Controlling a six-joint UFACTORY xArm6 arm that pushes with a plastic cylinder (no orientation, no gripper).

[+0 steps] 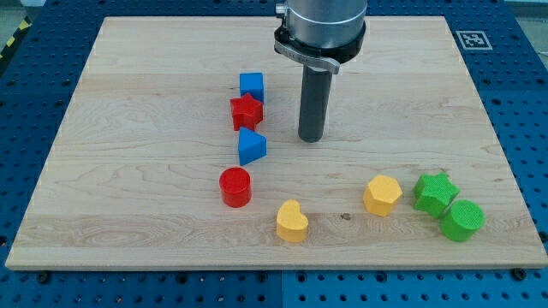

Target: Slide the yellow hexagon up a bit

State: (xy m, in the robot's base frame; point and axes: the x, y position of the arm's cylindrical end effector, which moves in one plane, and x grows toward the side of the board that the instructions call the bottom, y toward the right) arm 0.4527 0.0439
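Observation:
The yellow hexagon (382, 195) lies on the wooden board (128, 103) toward the view's lower right. My tip (311, 139) rests on the board near the middle, above and to the left of the hexagon, with a wide gap between them. The tip stands just right of the blue triangular block (252, 146). It touches no block.
A blue cube (252, 85), a red star (247, 111) and the blue triangular block form a column left of the tip. A red cylinder (235, 186) and a yellow heart (292, 222) lie lower. A green star (435, 192) and green cylinder (462, 221) sit right of the hexagon.

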